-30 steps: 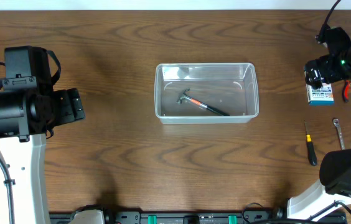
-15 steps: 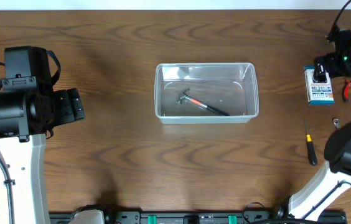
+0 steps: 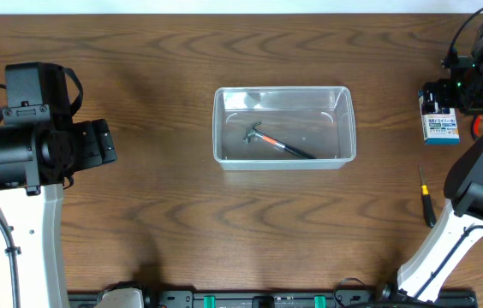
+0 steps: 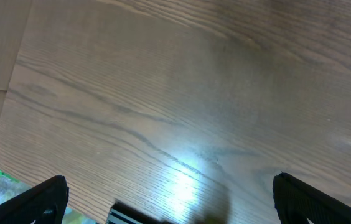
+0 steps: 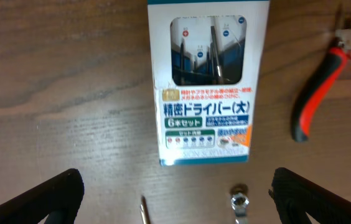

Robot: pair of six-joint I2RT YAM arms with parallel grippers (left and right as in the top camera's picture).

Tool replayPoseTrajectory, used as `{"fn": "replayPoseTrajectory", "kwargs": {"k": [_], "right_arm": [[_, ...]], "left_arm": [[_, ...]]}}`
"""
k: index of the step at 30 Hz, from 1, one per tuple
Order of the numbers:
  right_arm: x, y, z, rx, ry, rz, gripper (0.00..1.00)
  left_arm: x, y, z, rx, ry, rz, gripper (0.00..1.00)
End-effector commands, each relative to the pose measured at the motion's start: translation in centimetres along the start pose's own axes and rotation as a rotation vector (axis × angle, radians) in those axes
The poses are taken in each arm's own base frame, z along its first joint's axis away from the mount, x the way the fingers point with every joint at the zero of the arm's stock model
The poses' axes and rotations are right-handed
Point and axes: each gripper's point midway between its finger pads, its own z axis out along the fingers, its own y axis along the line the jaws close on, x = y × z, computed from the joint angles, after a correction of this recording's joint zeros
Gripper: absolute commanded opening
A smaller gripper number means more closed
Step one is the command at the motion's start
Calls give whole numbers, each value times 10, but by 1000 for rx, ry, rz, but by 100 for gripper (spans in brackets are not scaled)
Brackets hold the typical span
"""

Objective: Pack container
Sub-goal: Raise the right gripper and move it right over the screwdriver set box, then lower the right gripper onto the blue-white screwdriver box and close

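Container (image 3: 349,128) of clear plastic sits at the middle of the wooden surface (image 3: 164,222), with a small hammer (image 3: 276,143) lying aslant on its floor. Well to the container's right, a blue-and-white screwdriver box (image 5: 208,81) lies flat on the surface. Red-handled pliers (image 5: 318,87) lie just beyond the box, farther from the container. The right claw (image 5: 182,199) hangs above the box with its fingers spread wide, gripping nothing. A black-handled screwdriver (image 3: 427,205) lies right of the container, nearer the front edge. Well to the container's left, the left claw (image 4: 175,199) hovers over the wood, fingers spread wide, gripping nothing. The container's corner just shows at the right edge of the left wrist view.
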Motion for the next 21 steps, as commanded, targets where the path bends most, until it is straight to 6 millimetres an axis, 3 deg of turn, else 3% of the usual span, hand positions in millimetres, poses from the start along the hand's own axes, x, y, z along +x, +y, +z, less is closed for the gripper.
{"fn": "replayPoseTrajectory", "kwargs": {"k": [1,7,15,21], "right_arm": [[2,5,21,-67,29,27,99],[6,-3,39,-80,59,-4,99],[7,-32,34,-36,41,-6,99],[3,-36,33,-26,24,-21,99]], "left_arm": [[-1,3,-1,-10,-1,-14,98],[0,3,-1,-10,-1,-14,98],[-3,3,-1,-9,-9,-16,98],[-3,3,-1,-8,-12,-17,98]]}}
